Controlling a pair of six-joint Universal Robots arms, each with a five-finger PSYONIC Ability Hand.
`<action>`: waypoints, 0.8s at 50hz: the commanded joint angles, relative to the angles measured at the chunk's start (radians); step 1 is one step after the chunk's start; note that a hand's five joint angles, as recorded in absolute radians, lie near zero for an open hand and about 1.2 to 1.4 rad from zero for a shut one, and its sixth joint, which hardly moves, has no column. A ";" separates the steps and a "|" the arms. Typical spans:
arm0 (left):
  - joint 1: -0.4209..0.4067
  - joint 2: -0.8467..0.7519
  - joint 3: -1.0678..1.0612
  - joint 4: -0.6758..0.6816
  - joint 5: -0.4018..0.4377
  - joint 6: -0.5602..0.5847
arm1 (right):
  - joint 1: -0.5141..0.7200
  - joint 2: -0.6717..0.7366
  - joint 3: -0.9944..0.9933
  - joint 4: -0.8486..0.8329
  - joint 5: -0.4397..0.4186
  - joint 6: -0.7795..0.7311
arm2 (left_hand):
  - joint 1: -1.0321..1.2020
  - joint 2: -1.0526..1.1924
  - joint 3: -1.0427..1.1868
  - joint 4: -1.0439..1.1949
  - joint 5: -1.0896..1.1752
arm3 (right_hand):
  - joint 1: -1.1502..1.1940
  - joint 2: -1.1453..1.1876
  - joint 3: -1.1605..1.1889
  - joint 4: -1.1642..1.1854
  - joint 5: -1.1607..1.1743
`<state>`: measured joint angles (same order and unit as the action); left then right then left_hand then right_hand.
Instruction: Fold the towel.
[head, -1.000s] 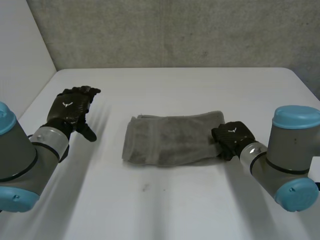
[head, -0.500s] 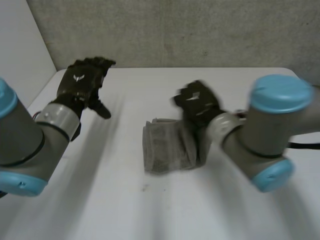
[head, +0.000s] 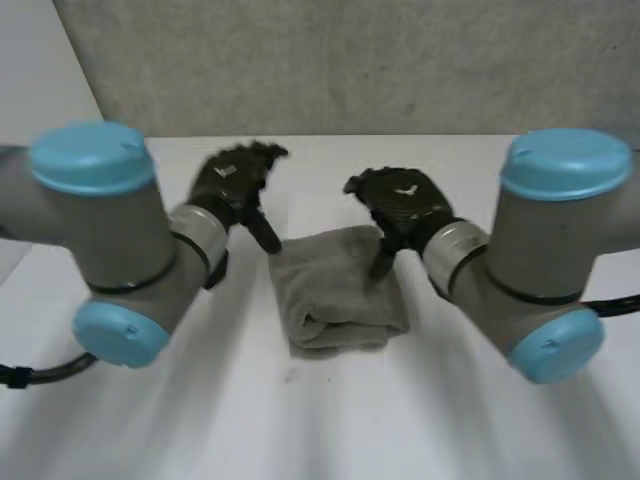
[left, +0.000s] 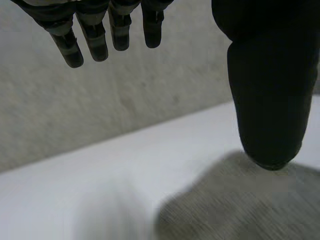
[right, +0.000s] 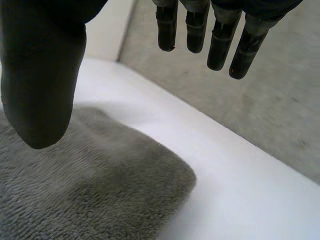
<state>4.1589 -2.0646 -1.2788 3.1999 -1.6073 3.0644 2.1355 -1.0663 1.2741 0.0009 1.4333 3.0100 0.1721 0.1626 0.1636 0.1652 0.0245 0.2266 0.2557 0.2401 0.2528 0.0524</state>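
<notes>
Grey terry towel (head: 338, 295) lies folded into a compact pad mid white table (head: 200, 420). Left hand (head: 232, 182) above its 11 o'clock, right hand (head: 402, 203) above 1 o'clock. Both have fingers straight and hold nothing, probably to stay clear of the fold.

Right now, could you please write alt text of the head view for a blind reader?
A folded grey towel lies in the middle of the white table. The left hand and the right hand, both open and holding nothing, are poised at its far corners.

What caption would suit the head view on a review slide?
Left hand and right hand, both open, at the far corners of a folded grey towel on the white table.
</notes>
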 joint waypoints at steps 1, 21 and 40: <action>-0.077 -0.160 0.026 -0.020 -0.046 0.004 | -0.040 0.117 -0.093 0.134 -0.021 0.038 | 0.009 0.019 0.018 0.016 -0.018 | -0.052 -0.081 -0.066 -0.078 -0.052; -0.095 -0.080 0.033 -0.057 -0.123 0.013 | -0.051 0.067 -0.178 0.188 -0.014 -0.039 | 0.002 0.012 0.011 0.009 -0.025 | -0.052 -0.081 -0.066 -0.078 -0.052; 0.138 0.359 0.127 -0.371 -0.111 0.013 | -0.206 -0.324 -0.127 0.227 0.203 -0.048 | 0.002 0.012 0.011 0.009 -0.025 | -0.052 -0.081 -0.066 -0.078 -0.052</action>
<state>4.2317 -1.7631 -1.1829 2.9625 -1.7256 3.0772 1.9571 -1.3753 1.1550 0.1551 1.6149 2.9791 0.1721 0.1626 0.1636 0.1646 0.0238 0.2204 0.2557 0.2400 0.2529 0.0524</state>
